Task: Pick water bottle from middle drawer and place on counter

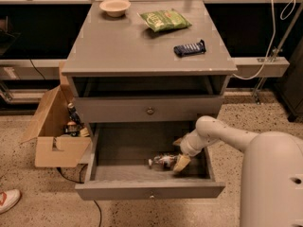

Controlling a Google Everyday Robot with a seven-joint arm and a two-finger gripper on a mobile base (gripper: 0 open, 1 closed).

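The water bottle point(163, 161) lies on its side on the grey floor of the open middle drawer point(149, 191), right of centre, cap end pointing left. My gripper point(180, 153) reaches down into the drawer from the right and sits at the bottle's right end. It is open, with one tan finger point(182, 163) low beside the bottle and the other further back. The bottle is not lifted. The counter point(142, 46) is the grey cabinet top above.
On the counter are a pale bowl point(115, 6), a green snack bag point(164, 20) and a dark snack bar point(190, 48). A closed upper drawer with a brassy knob point(150, 111) overhangs the open one. An open cardboard box point(57, 131) with dark bottles stands left.
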